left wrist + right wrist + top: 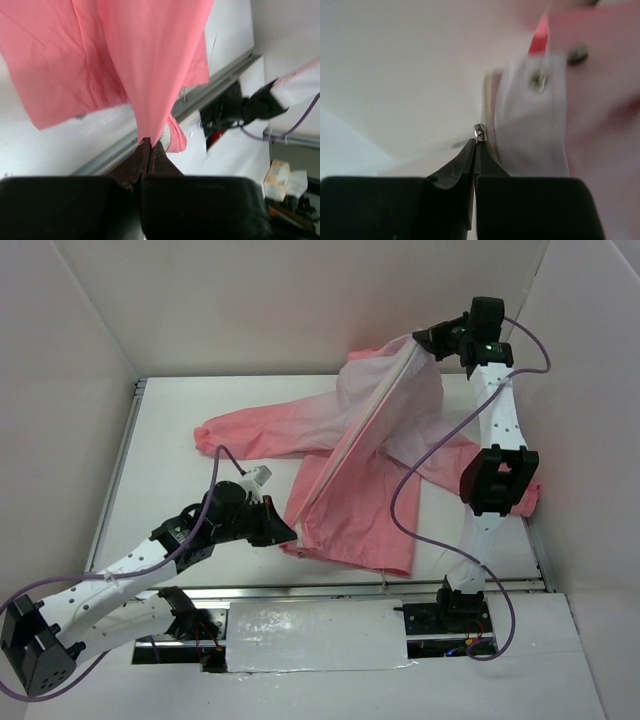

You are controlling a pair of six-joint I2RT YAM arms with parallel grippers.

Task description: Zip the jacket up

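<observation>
The jacket (350, 510) is pale pink at the chest and coral at the hem and sleeves. It is pulled up off the table into a taut ridge between my two grippers. Its white zipper (355, 430) runs straight along that ridge. My left gripper (283, 530) is low at the front and shut on the coral hem (150, 100) at the zipper's bottom end, seen close in the left wrist view (150, 142). My right gripper (420, 338) is raised at the back right. It is shut on the zipper pull, with the metal slider (479, 131) just above its fingertips (476, 142).
One sleeve (250, 430) lies flat to the left on the white table (170, 470). A metal rail (330, 588) borders the near edge, with a white sheet (315, 635) in front of it. White walls close in on three sides. The right arm's base (235, 107) stands nearby.
</observation>
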